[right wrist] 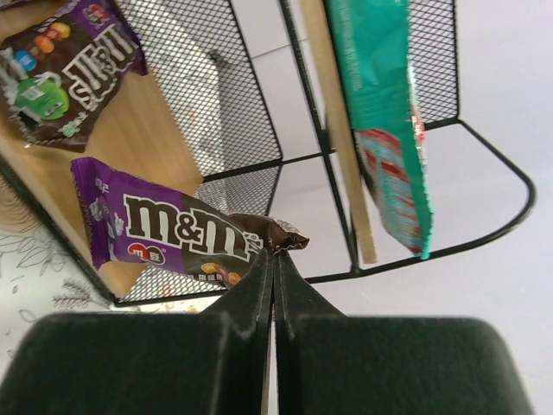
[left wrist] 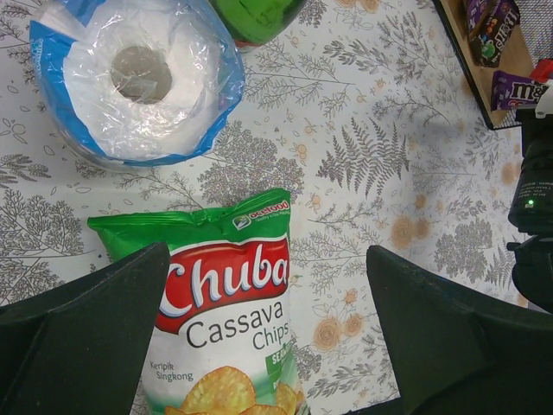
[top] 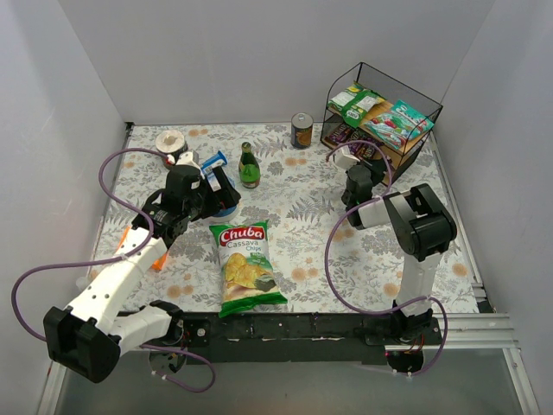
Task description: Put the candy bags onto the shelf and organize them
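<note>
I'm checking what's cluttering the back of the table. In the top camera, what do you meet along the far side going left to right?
Round white roll → green glass bottle → small metal can → black wire shelf with wooden boards.

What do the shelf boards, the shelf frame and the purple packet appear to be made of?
The shelf boards look like light, matte wood, by their tan colour. The shelf frame seems thin black metal wire with mesh panels, probably painted. The purple packet looks like glossy printed plastic film: wrinkled, with a crimped end.
</note>
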`<state>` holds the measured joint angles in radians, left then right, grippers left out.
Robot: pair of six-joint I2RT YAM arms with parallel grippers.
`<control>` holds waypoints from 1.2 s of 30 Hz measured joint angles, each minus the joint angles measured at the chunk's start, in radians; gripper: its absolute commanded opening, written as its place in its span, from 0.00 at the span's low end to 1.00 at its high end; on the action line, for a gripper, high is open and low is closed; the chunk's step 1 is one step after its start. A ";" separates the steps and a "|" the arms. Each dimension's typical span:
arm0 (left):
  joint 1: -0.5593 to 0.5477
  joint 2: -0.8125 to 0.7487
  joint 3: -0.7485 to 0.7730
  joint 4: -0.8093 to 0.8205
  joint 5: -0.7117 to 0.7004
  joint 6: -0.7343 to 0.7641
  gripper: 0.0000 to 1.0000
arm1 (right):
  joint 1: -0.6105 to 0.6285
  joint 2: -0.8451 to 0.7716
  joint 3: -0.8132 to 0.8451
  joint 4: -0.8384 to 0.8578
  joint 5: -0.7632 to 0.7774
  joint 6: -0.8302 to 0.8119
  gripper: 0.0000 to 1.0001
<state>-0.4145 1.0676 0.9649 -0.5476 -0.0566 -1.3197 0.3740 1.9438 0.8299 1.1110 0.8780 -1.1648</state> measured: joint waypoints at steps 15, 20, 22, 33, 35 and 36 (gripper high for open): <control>0.000 -0.005 0.003 -0.023 0.001 0.000 0.98 | -0.010 0.058 -0.001 0.092 -0.002 -0.068 0.01; 0.000 -0.012 0.011 -0.026 0.001 0.004 0.98 | -0.010 0.058 -0.002 0.064 -0.011 -0.035 0.01; 0.000 -0.020 0.011 -0.029 0.000 0.004 0.98 | -0.010 0.058 -0.002 0.039 -0.019 -0.011 0.01; 0.000 -0.048 0.011 -0.029 0.001 0.003 0.98 | 0.004 0.034 -0.026 -0.172 -0.057 0.137 0.01; 0.000 -0.048 0.011 -0.029 0.001 0.003 0.98 | 0.008 0.034 -0.027 -0.196 -0.061 0.152 0.01; 0.000 -0.048 0.011 -0.029 0.001 0.003 0.98 | 0.009 0.033 -0.027 -0.208 -0.065 0.162 0.01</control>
<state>-0.4145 1.0191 0.9756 -0.5762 -0.0555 -1.3163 0.3832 1.9770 0.8028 0.9035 0.8131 -1.0027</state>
